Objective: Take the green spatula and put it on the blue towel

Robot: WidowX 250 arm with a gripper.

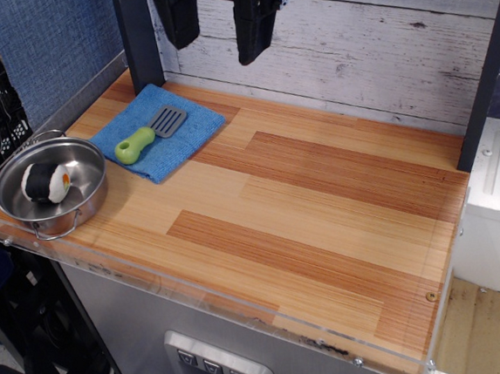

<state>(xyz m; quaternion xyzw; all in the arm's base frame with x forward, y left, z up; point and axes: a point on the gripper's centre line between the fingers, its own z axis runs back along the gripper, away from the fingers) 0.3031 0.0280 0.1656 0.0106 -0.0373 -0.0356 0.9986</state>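
The tabletop (322,207) carries a towel (189,135) near its far left corner. A bowl (89,197) sits at the left edge. Above the far edge hangs the gripper (216,32), fingers (252,29) spread and empty. The spatula (145,137) lies on the towel.

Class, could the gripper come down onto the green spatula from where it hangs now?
Probably yes. The gripper hangs open above the back of the counter, and the green spatula lies uncovered on the blue towel. Nothing stands between them; the steel bowl sits off to the side.
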